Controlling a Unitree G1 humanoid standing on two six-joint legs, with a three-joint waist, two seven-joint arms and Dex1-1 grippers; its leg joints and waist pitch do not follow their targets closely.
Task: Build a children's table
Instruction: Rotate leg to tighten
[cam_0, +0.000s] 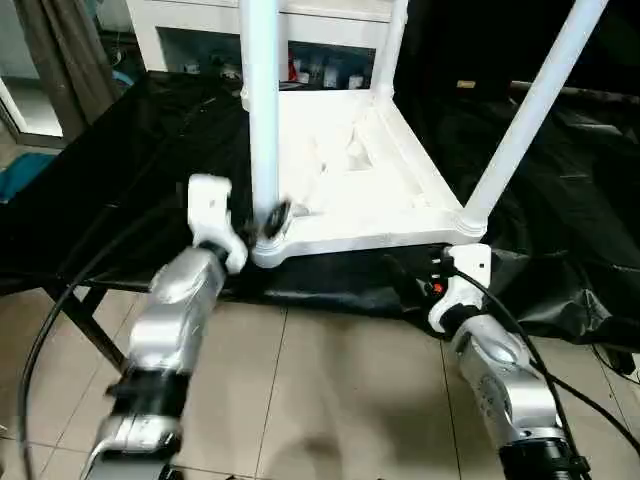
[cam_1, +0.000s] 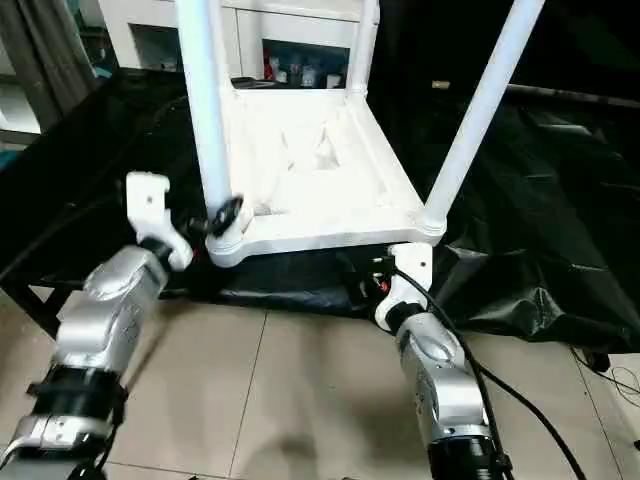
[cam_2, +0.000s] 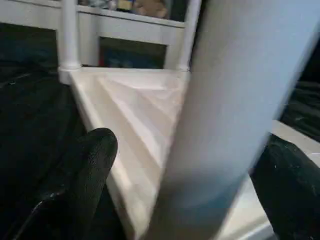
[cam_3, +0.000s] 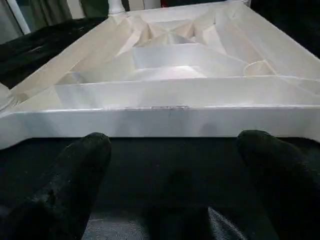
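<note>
- white plastic tabletop (cam_0: 350, 190) lies upside down on a black sheet (cam_0: 140, 150) over the bench, ribs up
- legs stand in its corner sockets, the near left leg (cam_0: 262, 110) and near right leg (cam_0: 530, 110) closest to the robot
- left gripper (cam_2: 185, 165) is wide open, its fingers (cam_2: 92, 160) either side of the near left leg, not clamping
- right gripper (cam_3: 172, 165) is wide open too, holding nothing, just in front of the tabletop's near edge
- white cabinet (cam_0: 330, 30) behind

Smooth white plastic tabletop (cam_0: 345, 190) and legs (cam_0: 263, 110); glossy, crinkled black sheet (cam_0: 560, 200) beneath; silver metallic forearms (cam_0: 175, 310).
</note>
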